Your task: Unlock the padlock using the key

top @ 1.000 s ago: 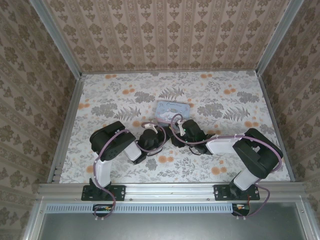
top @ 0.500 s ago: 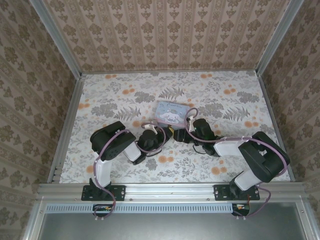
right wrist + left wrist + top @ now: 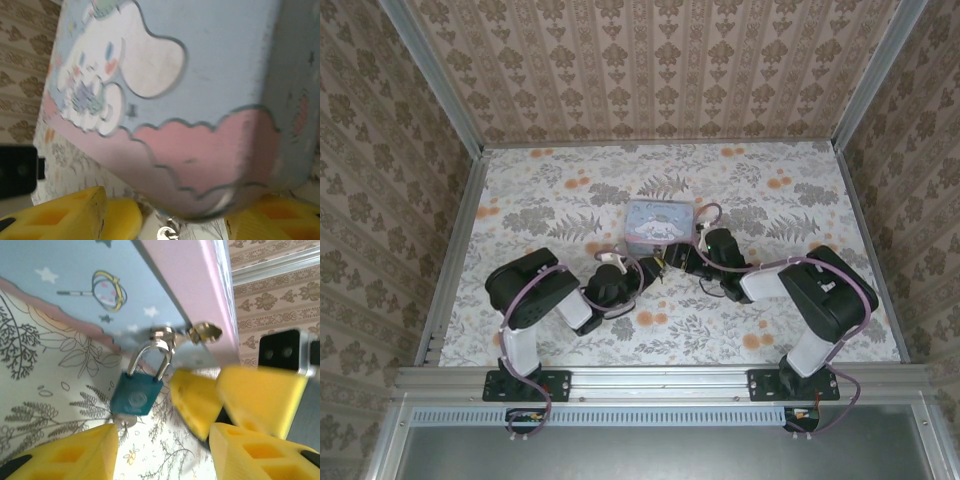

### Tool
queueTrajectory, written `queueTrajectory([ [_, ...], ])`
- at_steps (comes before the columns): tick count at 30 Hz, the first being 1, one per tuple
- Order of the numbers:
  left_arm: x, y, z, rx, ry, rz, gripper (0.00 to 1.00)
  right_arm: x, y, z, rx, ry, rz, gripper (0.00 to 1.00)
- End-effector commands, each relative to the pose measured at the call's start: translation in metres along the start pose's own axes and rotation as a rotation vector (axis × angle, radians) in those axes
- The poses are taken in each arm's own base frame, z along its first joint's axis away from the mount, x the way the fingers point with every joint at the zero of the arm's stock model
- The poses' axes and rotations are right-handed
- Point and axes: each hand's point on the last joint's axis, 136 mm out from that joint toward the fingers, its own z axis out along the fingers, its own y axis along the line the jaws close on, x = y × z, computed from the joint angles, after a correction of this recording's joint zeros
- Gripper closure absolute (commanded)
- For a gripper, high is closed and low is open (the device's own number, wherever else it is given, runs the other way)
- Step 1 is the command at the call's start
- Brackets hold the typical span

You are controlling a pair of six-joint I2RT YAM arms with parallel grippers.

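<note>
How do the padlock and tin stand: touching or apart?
Touching. Left wrist view: the padlock hangs hooked through the hasp on the tin.

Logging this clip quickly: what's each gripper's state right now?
Left gripper: open, holding nothing; the padlock hangs just ahead of it.
Right gripper: jaws apart astride the tin corner; clamped or not cannot be told.

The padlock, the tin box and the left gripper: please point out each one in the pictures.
padlock [image 3: 136, 395]: left wrist view, on its blue body.
tin box [image 3: 660, 224]: top external view, on its lid.
left gripper [image 3: 164, 437]: left wrist view, midway between its yellow fingertips.
</note>
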Motion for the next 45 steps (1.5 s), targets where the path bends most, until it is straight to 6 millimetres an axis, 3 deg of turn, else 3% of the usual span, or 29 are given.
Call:
queueTrajectory([
  [1, 0.003, -0.004, -0.010, -0.013, 0.032, 0.031, 0.42, -0.035, 0.019, 0.003, -0.070, -0.077, 0.026, 0.37],
  [5, -0.008, -0.013, -0.020, -0.034, 0.023, 0.065, 0.32, -0.043, 0.020, -0.002, -0.091, -0.079, 0.047, 0.37],
  [11, -0.037, -0.033, -0.037, -0.166, 0.031, 0.203, 0.16, -0.029, 0.016, -0.016, -0.088, -0.054, 0.037, 0.38],
  [16, -0.087, -0.062, -0.071, -0.448, -0.019, 0.537, 0.00, -0.009, -0.001, -0.023, -0.033, -0.009, 0.003, 0.39],
  [20, -0.125, -0.078, -0.083, -0.541, -0.041, 0.634, 0.00, 0.003, -0.009, -0.020, -0.032, 0.028, -0.023, 0.40],
  [25, -0.167, -0.078, -0.084, -0.614, -0.059, 0.645, 0.00, 0.013, -0.012, -0.008, -0.062, 0.068, -0.056, 0.42],
  [31, -0.198, -0.069, -0.077, -0.755, -0.065, 0.740, 0.00, 0.020, -0.006, 0.011, -0.080, 0.109, -0.104, 0.47],
  [38, -0.208, -0.051, -0.063, -0.813, -0.005, 0.741, 0.00, 0.029, -0.006, 0.028, -0.072, 0.151, -0.139, 0.50],
  [45, -0.213, -0.045, -0.054, -0.803, 0.013, 0.709, 0.00, 0.035, -0.010, 0.037, -0.047, 0.176, -0.168, 0.54],
])
